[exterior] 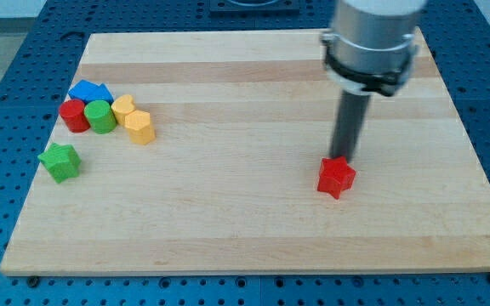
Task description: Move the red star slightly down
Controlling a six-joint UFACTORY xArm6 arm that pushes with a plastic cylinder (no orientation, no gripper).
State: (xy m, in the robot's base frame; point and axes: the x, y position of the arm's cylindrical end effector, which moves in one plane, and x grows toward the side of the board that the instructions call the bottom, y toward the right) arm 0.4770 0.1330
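tip at the red star's upper edge

my tip (343, 158) touches the top side of the red star (336, 177), right of the board's (253, 238) middle. no jaws here, just a bare rod holding nothing. far off at the view's left sit a green star (60, 161) and a clustered group of blocks.

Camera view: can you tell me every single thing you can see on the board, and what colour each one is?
red star: 1, red, right of middle, alone
green star: 1, green, far left, lowest of the group
red cylinder: 1, red, left cluster
green cylinder: 1, green, right of the red cylinder
blue blocks: 2, blue, top of cluster
yellow blocks: 2, yellow, cluster's right side
wooden board: 1, light wood
my tip: 1, dark rod, at the red star's upper edge
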